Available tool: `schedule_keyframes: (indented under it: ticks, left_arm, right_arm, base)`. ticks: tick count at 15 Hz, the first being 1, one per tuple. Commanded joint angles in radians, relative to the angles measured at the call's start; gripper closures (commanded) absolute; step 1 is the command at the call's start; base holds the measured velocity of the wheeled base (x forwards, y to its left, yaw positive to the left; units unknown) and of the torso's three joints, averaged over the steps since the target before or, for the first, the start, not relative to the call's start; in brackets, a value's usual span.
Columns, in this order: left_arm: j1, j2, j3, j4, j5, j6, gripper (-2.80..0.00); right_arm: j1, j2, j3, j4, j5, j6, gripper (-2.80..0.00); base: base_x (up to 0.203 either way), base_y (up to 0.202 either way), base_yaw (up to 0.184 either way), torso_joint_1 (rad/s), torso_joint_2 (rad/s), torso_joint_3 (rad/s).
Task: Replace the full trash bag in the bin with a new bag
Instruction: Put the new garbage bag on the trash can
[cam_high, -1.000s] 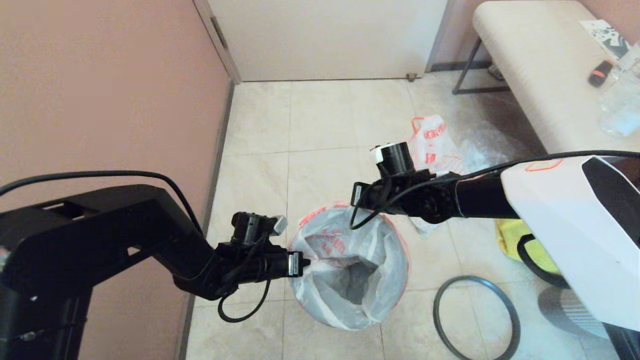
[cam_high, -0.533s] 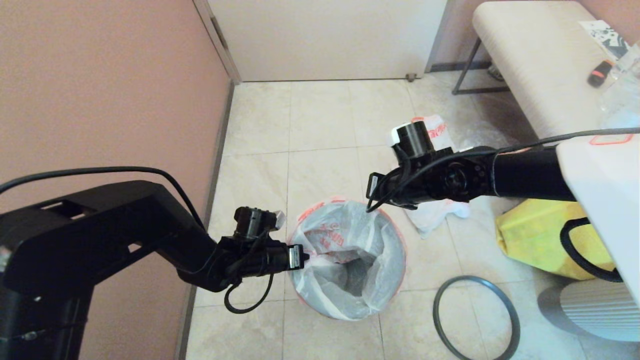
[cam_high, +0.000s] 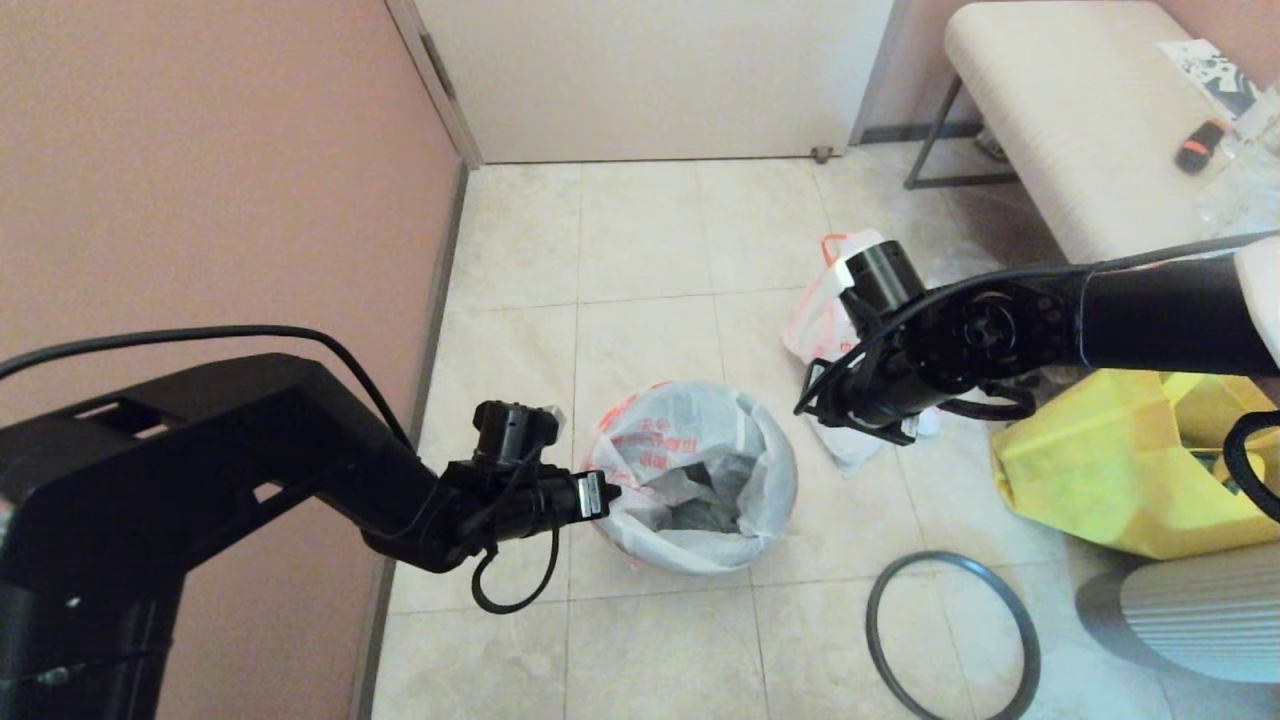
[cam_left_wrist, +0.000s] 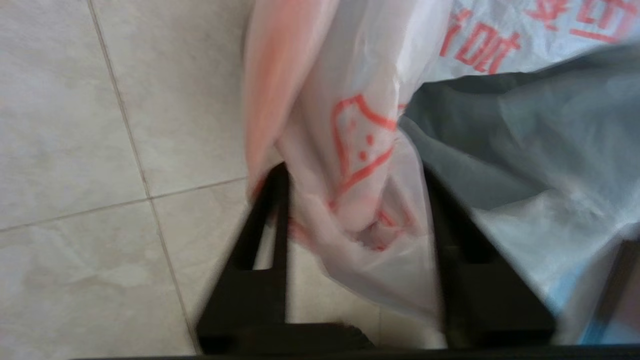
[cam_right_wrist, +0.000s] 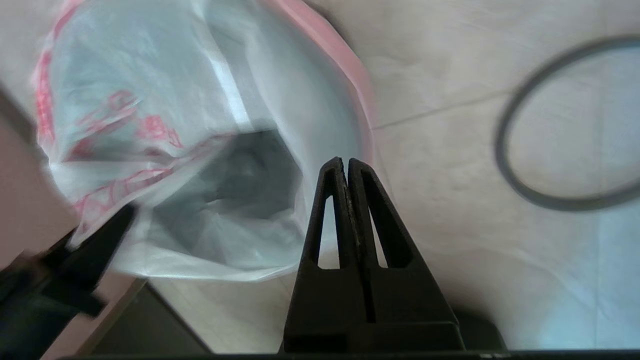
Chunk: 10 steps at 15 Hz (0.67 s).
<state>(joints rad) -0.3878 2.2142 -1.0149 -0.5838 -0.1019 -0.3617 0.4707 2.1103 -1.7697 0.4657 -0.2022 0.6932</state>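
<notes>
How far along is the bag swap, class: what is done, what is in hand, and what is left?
Done: the full trash bag lies out on the floor, and the new bag lines the bin, its pink band folded over the edge.
In hand: the left gripper stands open around the new bag's edge; the right gripper is shut and empty, beside the bin.
Left: the grey ring lies on the floor, not yet fitted.

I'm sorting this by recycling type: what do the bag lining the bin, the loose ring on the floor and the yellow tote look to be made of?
The new bag looks like thin, glossy plastic film: translucent, crinkled, printed orange-red, with a pink band at its mouth. The grey ring seems rigid matte plastic, holding an even circle, though metal can't be excluded. The yellow tote looks like soft fabric or coated plastic; it slumps and creases.
</notes>
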Motion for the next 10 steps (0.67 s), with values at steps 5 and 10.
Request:
schedule_keyframes:
  ticks: [5,10]
  left_arm:
    - [-0.055,-0.169,-0.068,0.259,0.028,-0.005,-2.80]
    - [-0.035,-0.087,-0.073,0.266,0.052,0.006,-2.80]
  right_arm:
    - [-0.055,-0.086,0.053,0.132,-0.060,0.008,0.00]
    - [-0.038,-0.064,0.093,0.128,-0.064,0.048,0.00]
  base:
    - [0.000,0.000,0.000,0.000,0.00,0.000]
    - [0.000,0.000,0.000,0.000,0.00,0.000]
